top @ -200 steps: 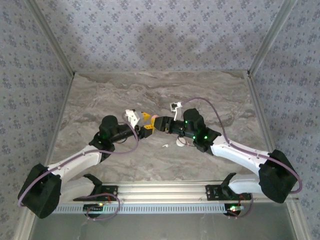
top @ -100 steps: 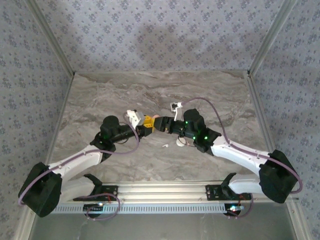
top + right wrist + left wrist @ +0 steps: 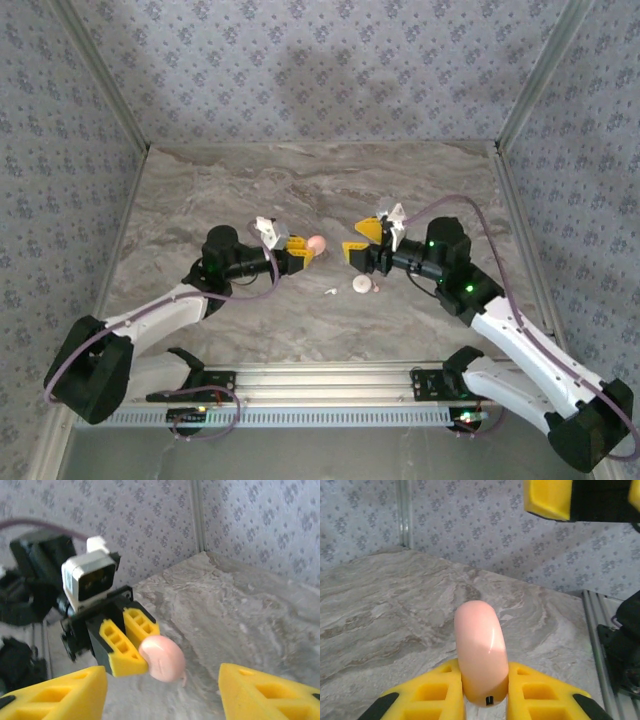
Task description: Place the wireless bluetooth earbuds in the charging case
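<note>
Over the middle of the grey marbled table (image 3: 300,190), the left gripper (image 3: 303,250) is clamped on a smooth pink oval plastic charging case (image 3: 481,647). Its yellow fingers (image 3: 540,692) press on both broad sides. The case's lower end, which carries a small dark port, is sunk between them, and most of its body juts out beyond the tips. The right gripper (image 3: 362,239) faces the case from near by with its jaws standing apart; its own wrist view cuts both fingers off at the lower edge. Toward the table's near edge lies a tiny white plastic earbud (image 3: 330,291), its stem barely discernible. A pale round disc (image 3: 361,285) lies just to its right. A speck at the disc's right rim is too small to identify.
</note>
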Tool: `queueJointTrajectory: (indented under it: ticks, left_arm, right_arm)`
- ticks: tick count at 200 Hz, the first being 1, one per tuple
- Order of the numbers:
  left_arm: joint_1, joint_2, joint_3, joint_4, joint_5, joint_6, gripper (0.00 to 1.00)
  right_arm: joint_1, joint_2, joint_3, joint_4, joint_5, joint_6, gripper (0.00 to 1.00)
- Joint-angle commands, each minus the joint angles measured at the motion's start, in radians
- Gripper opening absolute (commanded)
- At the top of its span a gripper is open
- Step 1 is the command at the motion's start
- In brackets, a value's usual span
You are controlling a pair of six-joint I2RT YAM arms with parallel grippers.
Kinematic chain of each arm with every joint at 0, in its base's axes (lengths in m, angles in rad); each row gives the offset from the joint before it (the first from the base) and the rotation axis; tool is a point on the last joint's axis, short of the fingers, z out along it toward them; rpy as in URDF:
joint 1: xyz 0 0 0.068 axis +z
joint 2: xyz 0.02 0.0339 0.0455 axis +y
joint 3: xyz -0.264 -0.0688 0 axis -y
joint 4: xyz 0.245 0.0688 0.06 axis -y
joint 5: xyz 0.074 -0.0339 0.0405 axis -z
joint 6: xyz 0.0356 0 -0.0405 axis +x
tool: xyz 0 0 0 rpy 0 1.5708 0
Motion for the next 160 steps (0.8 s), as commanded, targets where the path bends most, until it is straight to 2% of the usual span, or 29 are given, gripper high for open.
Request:
queueJointTrajectory:
  ticks: [1,8,57,95,160]
  left_arm:
    - [0.007,0.002,0.063,0.055,0.138,-0.026,0.21]
    - [0.007,0.004,0.068,0.061,0.156,-0.030,0.21]
    - [0.009,0.011,0.094,0.078,0.276,-0.045,0.21]
    - [0.006,0.002,0.100,0.077,0.306,-0.048,0.21]
    - [-0.004,-0.017,0.108,0.053,0.324,-0.032,0.21]
  right_arm:
    - [-0.021,-0.005,0.038,-0.193,-0.206,-0.374,0.57]
    - [-0.021,0.003,0.042,-0.210,-0.244,-0.429,0.56]
    - [-0.021,0.139,0.158,-0.344,-0.310,-0.544,0.56]
    - [-0.036,0.215,0.202,-0.338,-0.355,-0.575,0.57]
    - [-0.042,0.329,0.283,-0.366,-0.509,-0.595,0.54]
